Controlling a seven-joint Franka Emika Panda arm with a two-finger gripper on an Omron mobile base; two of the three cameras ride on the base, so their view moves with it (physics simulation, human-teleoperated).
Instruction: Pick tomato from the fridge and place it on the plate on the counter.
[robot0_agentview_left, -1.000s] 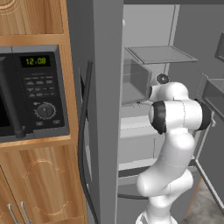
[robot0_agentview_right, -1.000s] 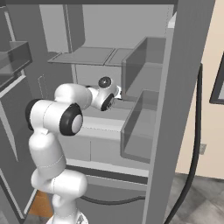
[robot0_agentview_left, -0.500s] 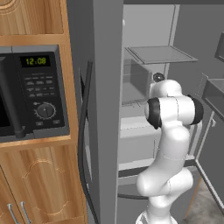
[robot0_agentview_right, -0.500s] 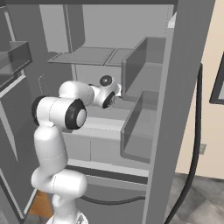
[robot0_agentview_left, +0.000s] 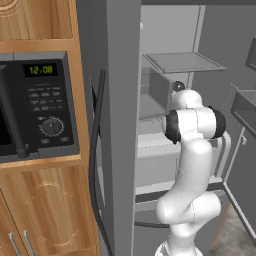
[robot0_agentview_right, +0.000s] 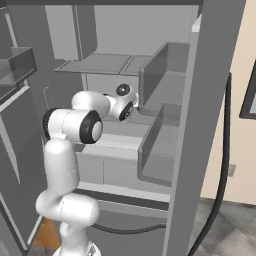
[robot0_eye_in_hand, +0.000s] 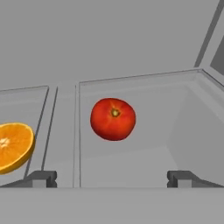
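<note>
The tomato (robot0_eye_in_hand: 113, 119) is a glossy red ball lying on a grey fridge shelf (robot0_eye_in_hand: 131, 157), straight ahead of my gripper (robot0_eye_in_hand: 111, 179) and a short way beyond it. My gripper is open, its two dark fingertips (robot0_eye_in_hand: 41, 178) spread wide with nothing between them. The fridge (robot0_agentview_left: 122, 125) is a tall grey cabinet, and my white arm (robot0_agentview_right: 75, 125) reaches into it at mid-shelf height. The plate and the counter are out of view.
A cut orange half (robot0_eye_in_hand: 13, 146) lies on the shelf left of the tomato. Translucent door bins (robot0_agentview_right: 160, 145) stand to the right of my arm. A black microwave (robot0_agentview_left: 40, 105) sits in wooden cabinets left of the fridge's long black handle (robot0_agentview_left: 95, 165).
The elbow has risen slightly and the hand has edged a little deeper into the fridge. The base has stayed put.
</note>
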